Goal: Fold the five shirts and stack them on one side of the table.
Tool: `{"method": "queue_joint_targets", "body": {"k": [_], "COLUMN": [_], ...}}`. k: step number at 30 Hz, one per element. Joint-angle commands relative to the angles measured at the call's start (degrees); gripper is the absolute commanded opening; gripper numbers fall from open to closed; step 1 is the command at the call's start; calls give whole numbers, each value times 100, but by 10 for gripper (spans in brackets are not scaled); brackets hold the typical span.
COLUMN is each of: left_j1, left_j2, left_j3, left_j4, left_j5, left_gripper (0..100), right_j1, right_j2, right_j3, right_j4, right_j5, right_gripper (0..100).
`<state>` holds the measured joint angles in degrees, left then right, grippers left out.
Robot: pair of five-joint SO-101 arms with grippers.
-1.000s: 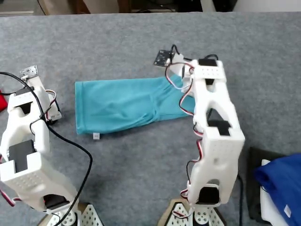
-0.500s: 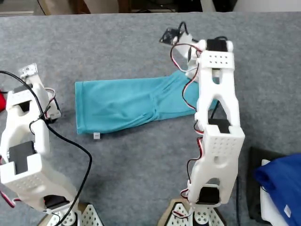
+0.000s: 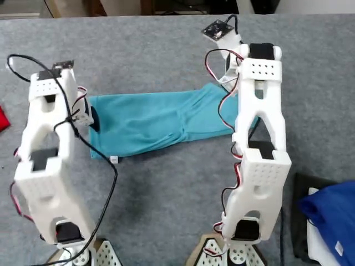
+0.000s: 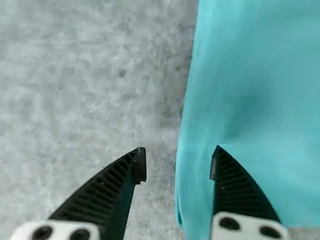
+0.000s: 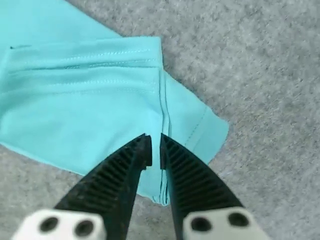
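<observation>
Grey felt covers the table [image 3: 166,183], above which the left gripper [image 4: 177,162] is spread astride one edge of the teal shirt [image 3: 144,124] and the right gripper [image 5: 154,147] is pinched closed, empty, over its opposite end; if one layer alone is caught, the strip lying between the arms could be dragged askew

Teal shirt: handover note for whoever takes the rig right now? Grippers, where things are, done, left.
Left gripper: open, straddling the teal shirt's edge at the left arm's end, not closed on it.
Right gripper: shut, empty, above the shirt's sleeve end.
Teal shirt lies mid-table as a long strip, rumpled in the middle. Blue cloth at the right edge, red cloth at the left edge.
Done: lengthwise fold, apparently.
Left: cross-fold and stack it, then the other shirts.
</observation>
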<state>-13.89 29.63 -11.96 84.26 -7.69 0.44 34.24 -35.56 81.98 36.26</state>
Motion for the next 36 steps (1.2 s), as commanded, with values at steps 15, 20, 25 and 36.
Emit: {"method": "queue_joint_targets", "body": {"k": [15,20,25,36], "left_j1": [185,193,220,-185], "left_j2": [1930,1982,1991,1982], "left_j3": [-2259,-2312,-2295,-2286], "left_j4": [404,545,580,598], "left_j5": [53,53,53,53], "left_gripper": [140,84,19,19], "right_j1": [75,75,75,295], "right_j2": [-505,-514,-514,-936], "right_j3": [-330,-330,-330,-277], "right_j4": [-273,-273,-273,-229], "right_j5": [-88,-88,-88,-97], "right_gripper": [51,51,51,51]}}
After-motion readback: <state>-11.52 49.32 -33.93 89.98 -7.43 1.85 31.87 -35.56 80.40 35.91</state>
